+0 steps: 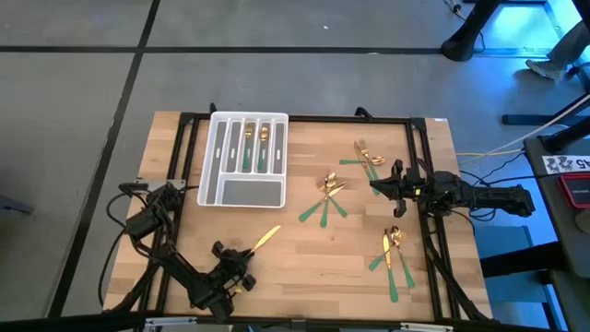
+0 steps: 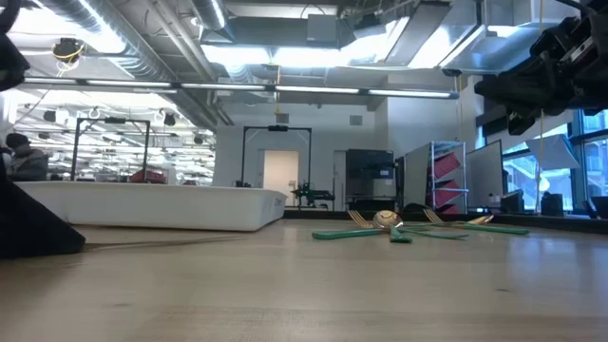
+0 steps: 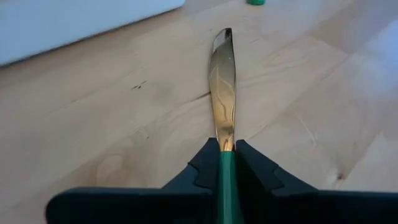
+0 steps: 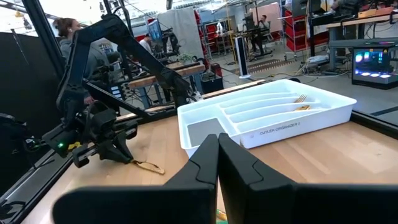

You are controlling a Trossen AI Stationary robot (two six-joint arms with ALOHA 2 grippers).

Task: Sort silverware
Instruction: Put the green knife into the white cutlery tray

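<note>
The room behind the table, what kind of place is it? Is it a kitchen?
Not a kitchen, more likely a robot lab or workshop. Bare pipes and ducts run along the ceiling, red storage racks and a lit monitor stand about, and people work at benches beyond the wooden table.

The tray (image 1: 242,158) sits toward the counter's (image 1: 304,258) far left. Loose silverware (image 1: 324,196) lies right of it. The left tool (image 1: 241,253), near the front edge, clamps a knife (image 1: 265,238). The right tool (image 1: 380,185) hangs above the right-hand pieces.
</note>
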